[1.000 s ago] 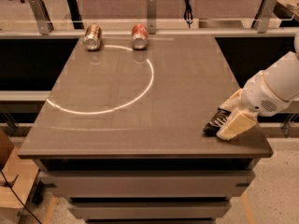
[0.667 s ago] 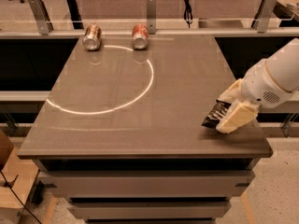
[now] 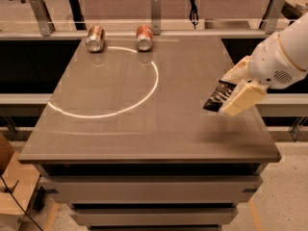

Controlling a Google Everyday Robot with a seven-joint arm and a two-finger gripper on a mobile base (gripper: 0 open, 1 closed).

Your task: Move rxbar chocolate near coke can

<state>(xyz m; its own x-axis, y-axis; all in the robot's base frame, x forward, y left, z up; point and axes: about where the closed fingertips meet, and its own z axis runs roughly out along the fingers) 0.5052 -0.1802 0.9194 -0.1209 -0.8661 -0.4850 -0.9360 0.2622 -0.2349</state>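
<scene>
Clamping rxbar chocolate [image 3: 215, 99], claw [image 3: 227, 98] above right of table [image 3: 144, 129], long axis slanting down-left.

At the right side of the grey-brown table [image 3: 144, 129], the cream-fingered gripper [image 3: 231, 91] on its white arm [image 3: 288, 52] clasps the black rxbar chocolate [image 3: 217, 96], lined with white lettering. The coke can [image 3: 144, 37] is red and silver, the other can [image 3: 95, 37] paler copper and silver

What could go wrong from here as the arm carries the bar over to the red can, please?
The gripper holds the rxbar chocolate above the right side of the table with part of it sticking out, so it might slip. The coke can seems to lie on its side at the far edge and could roll if nudged. The copper can beside it invites a mix-up.
</scene>
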